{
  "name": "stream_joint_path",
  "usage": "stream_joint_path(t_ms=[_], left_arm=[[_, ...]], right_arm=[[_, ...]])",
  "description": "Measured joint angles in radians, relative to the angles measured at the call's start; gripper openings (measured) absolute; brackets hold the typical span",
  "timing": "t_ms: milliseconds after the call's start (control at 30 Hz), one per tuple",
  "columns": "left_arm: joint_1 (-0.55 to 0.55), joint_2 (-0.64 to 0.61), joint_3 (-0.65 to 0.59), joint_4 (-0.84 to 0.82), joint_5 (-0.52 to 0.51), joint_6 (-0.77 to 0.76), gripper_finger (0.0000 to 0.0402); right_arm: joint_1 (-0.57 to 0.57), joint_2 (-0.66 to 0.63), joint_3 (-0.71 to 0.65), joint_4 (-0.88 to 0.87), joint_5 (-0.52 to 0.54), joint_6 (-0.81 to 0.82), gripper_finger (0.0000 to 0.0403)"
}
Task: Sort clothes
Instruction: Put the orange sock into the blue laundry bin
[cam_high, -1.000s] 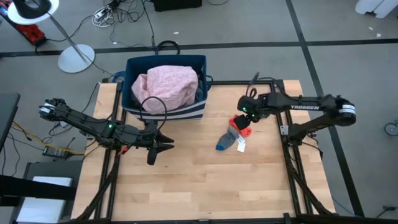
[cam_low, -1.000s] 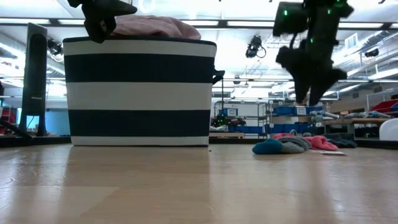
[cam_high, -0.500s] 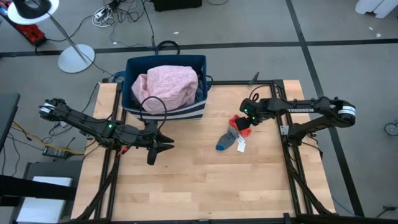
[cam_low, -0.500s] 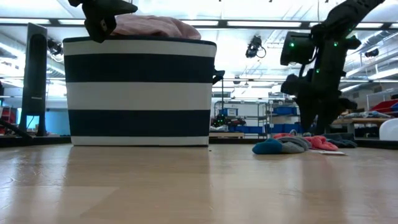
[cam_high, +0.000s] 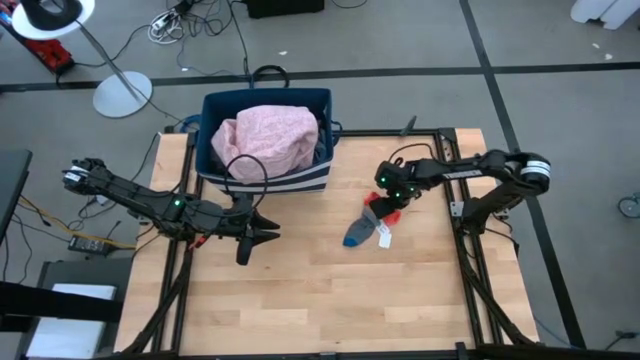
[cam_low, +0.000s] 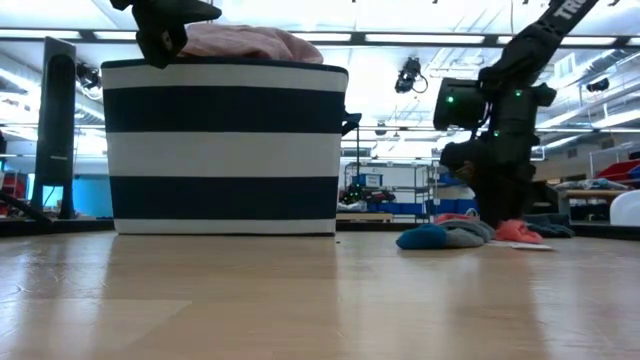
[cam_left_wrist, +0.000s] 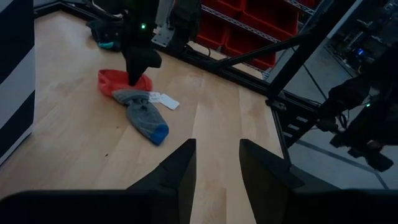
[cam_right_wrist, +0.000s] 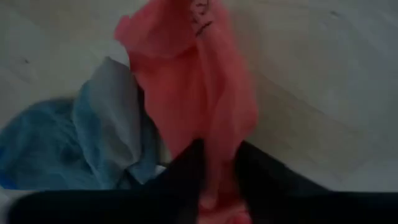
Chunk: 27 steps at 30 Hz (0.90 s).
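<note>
Right gripper (cam_high: 392, 197) is down on the red-orange sock (cam_high: 386, 203), fingers narrowed around a fold of it. The sock lies well right of the striped bin (cam_high: 266, 178), touching the grey-blue sock (cam_high: 361, 227). Left gripper (cam_high: 262, 228) idles open, near the bin and closer to the front.

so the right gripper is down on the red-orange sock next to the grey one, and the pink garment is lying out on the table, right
Partly. The right gripper is down on the red-orange sock, with the grey sock beside it. But the pink garment is not on the table: the high view shows it heaped inside the dark blue bin with the striped base.
</note>
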Motion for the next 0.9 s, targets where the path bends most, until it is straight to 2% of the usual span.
stream_joint_path(t_ms=[67,133,233,333,633,900], left_arm=[[0.000,0.000,0.000,-0.001,0.000,0.000,0.0127],[0.000,0.000,0.000,-0.001,0.000,0.000,0.0127],[0.000,0.000,0.000,-0.001,0.000,0.001,0.0127],[0.000,0.000,0.000,-0.002,0.000,0.004,0.0127],[0.000,0.000,0.000,-0.003,0.000,0.006,0.0127],[0.002,0.000,0.000,-0.003,-0.011,0.008,0.0127]], right_arm=[[-0.002,-0.012,0.022,-0.015,-0.002,-0.023,0.0045],[-0.001,-0.026,0.048,-0.031,0.013,-0.052,0.0016],[-0.008,-0.058,0.119,-0.049,0.037,-0.060,0.0015],[-0.011,-0.073,0.193,-0.142,0.078,-0.095,0.0007],[0.014,-0.101,0.519,-0.361,0.177,-0.247,0.0004],[0.020,-0.101,0.809,-0.498,0.188,-0.365,0.0002]])
